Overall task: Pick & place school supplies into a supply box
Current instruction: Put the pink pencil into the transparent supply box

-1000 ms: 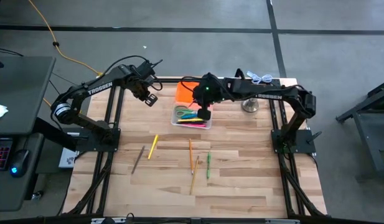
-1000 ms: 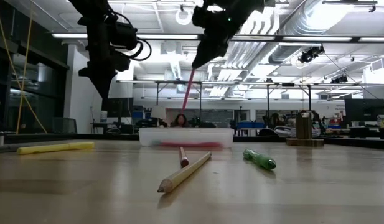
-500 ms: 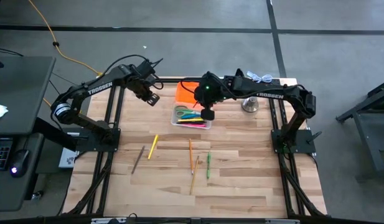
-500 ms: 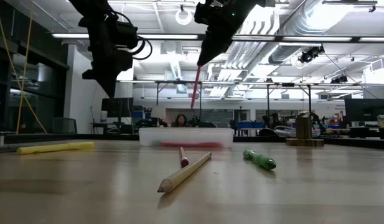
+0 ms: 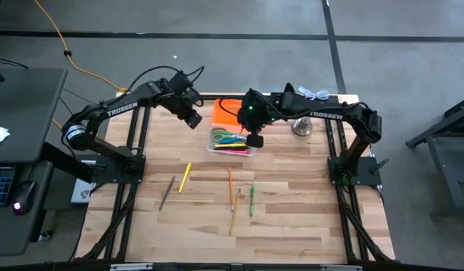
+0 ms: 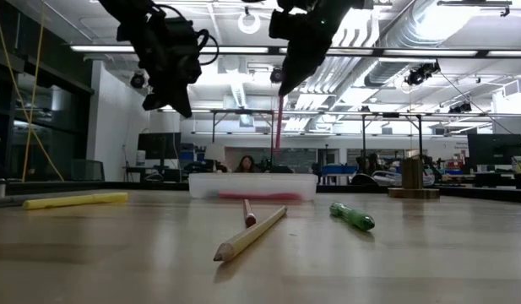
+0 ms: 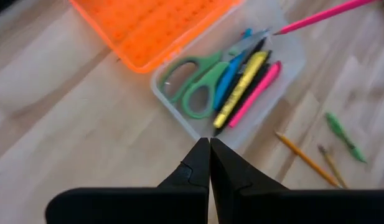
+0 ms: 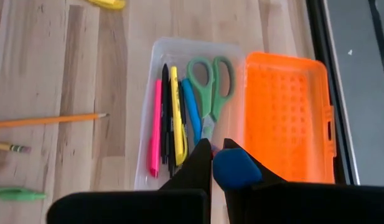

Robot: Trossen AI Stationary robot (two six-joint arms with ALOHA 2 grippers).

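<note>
The supply box (image 5: 232, 143), a clear tray with its orange lid (image 5: 225, 111) laid open behind it, sits at the table's far middle. It holds green scissors (image 8: 210, 78), a blue pen, a yellow marker (image 8: 177, 115), a pink pen and a dark pen. Just above the box, my right gripper (image 5: 254, 140) is shut on a pink pencil (image 6: 279, 127). To the box's left, above the table, my left gripper (image 5: 194, 119) is shut and has nothing in it. A yellow marker (image 5: 184, 177), a dark pencil (image 5: 166, 193), two orange pencils (image 5: 231, 187) and a green pen (image 5: 252, 200) lie flat on the table. My right gripper pinches the pink pencil by its upper end (image 6: 280, 100) between its two fingers, which slant down from the table's right. The pencil hangs almost upright below them, its tip (image 7: 277, 30) clear above the box. In the right wrist view the pencil's blue top end shows between the fingers.
A silvery bell-like object (image 5: 301, 126) stands right of the box, under my right arm. The nearest strip of the wooden table (image 5: 292, 241) is bare boards. A person shows far behind the table in the low view.
My left gripper has moved toward the table's right, closer to the box, and has turned, staying shut. My right gripper has tipped, and the pink pencil has swung from a slant to hang almost upright, its tip still above the box.
</note>
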